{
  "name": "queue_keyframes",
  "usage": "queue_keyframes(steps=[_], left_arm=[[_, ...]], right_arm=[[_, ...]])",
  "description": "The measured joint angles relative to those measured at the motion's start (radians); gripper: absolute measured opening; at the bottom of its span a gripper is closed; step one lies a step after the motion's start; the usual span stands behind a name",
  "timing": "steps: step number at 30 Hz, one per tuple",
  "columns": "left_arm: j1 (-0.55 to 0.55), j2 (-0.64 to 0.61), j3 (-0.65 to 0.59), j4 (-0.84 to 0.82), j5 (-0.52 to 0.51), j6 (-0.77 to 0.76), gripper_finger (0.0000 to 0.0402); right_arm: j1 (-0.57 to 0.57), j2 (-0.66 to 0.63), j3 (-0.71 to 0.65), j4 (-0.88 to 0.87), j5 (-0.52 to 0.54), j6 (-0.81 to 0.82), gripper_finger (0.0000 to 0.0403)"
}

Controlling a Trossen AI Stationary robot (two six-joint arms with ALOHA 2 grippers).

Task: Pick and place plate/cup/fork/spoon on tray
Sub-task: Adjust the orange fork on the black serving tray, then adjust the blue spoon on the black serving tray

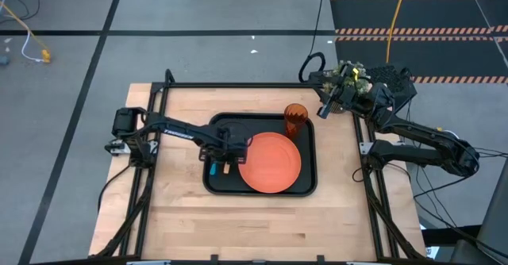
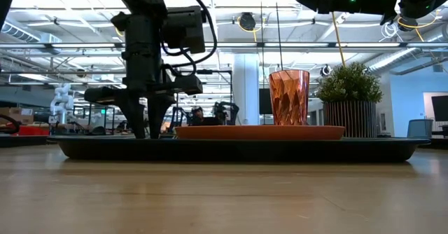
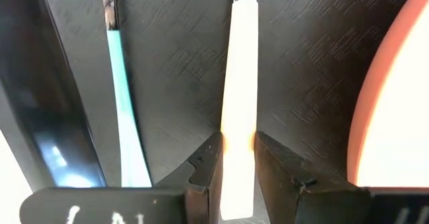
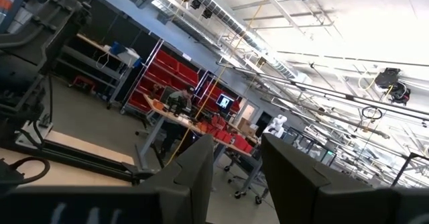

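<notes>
Fork [image 3: 239, 83] tines cut off at wrist pic's edge; spoon [image 3: 124, 103] bowl too, plate [image 3: 395, 96] mostly out.

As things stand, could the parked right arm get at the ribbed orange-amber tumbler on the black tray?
Probably yes. The ribbed orange-amber tumbler stands upright in the black tray's far right corner, the side nearest the right gripper, whose fingers are open. Nothing stands between them; the round orange plate lies beside it.

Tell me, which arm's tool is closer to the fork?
The left. Its tool is down over the tray, fingers either side of the fork. The right tool waits raised beyond the tray's far right corner.
</notes>
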Motion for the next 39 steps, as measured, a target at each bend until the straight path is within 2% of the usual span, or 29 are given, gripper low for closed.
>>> queue_keyframes(steps=[11, 27, 39], left_arm=[[-0.022, 0.0, 0.0, -0.001, 0.004, -0.038, 0.0083], [-0.021, 0.0, 0.0, 0.0, -0.049, -0.069, 0.0083], [-0.02, -0.056, -0.003, 0.008, -0.053, -0.059, 0.0083]], right_arm=[[0.0, 0.0, 0.0, 0.004, 0.0, -0.002, 0.0118], [0.0, 0.0, 0.0, 0.007, 0.0, -0.002, 0.0118], [0.0, 0.0, 0.0, 0.011, 0.0, -0.003, 0.0118]])
